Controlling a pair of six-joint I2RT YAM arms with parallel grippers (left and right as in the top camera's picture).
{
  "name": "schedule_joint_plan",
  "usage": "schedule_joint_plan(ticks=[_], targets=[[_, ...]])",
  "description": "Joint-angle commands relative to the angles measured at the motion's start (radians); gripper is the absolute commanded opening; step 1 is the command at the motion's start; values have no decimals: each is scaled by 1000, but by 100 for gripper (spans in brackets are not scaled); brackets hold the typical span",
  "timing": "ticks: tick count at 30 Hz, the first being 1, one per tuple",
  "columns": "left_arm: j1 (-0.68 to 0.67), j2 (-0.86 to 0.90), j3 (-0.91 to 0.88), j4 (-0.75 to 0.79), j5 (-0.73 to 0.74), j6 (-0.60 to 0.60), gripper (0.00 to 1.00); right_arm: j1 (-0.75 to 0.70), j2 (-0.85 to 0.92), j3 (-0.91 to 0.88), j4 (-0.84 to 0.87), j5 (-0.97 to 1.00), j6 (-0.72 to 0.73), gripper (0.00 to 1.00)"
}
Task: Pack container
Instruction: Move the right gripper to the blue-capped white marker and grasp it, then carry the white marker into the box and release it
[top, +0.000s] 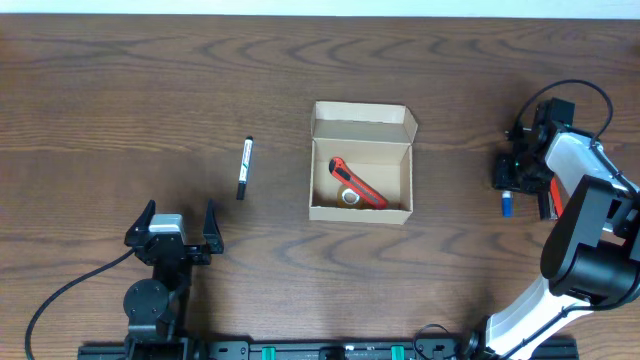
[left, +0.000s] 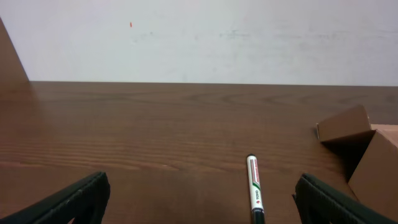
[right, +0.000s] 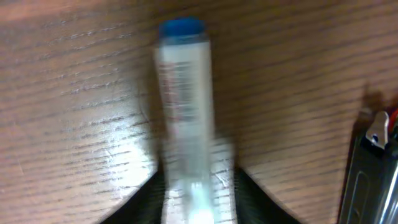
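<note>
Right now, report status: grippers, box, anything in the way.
Left gripper open, empty. Right gripper astride blue-capped marker, grip unconfirmed. Container open, red cutter inside. Pen lies loose left of it.

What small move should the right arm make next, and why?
Probably close the right fingers firmly on the blue-capped marker before any lift. They flank its barrel as it lies on the table, but the blurred wrist view does not show a settled grip. The container stands open at mid-table, ready to take it.

Even light, soft shadows, right wrist blurred — glare on table (right: 121, 152)
</note>
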Motion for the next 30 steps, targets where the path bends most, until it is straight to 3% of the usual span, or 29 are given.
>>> schedule_joint_plan(ticks=[1, 3, 6, 14, 20, 24, 30], targets=[[3, -7, -11, -55, -16, -7, 95, -5, 33, 0, 4, 11, -2, 25], [3, -7, -11, -55, -16, -7, 95, -5, 33, 0, 4, 11, -2, 22], [3, -7, -11, -56, -16, -7, 95, -5, 33, 0, 4, 11, -2, 2], [3, -7, -11, -55, -16, -7, 95, 2, 18, 3, -1, -106, -2, 1], [3, -7, -11, -55, -16, -7, 95, 68, -133, 98, -52, -216, -18, 1], [3, -7, -11, -55, -15, -8, 95, 171, -296, 225, -72, -258, -132, 1], [3, -7, -11, -56, -15, -8, 95, 395, -413, 398, -194, -322, -534, 1]])
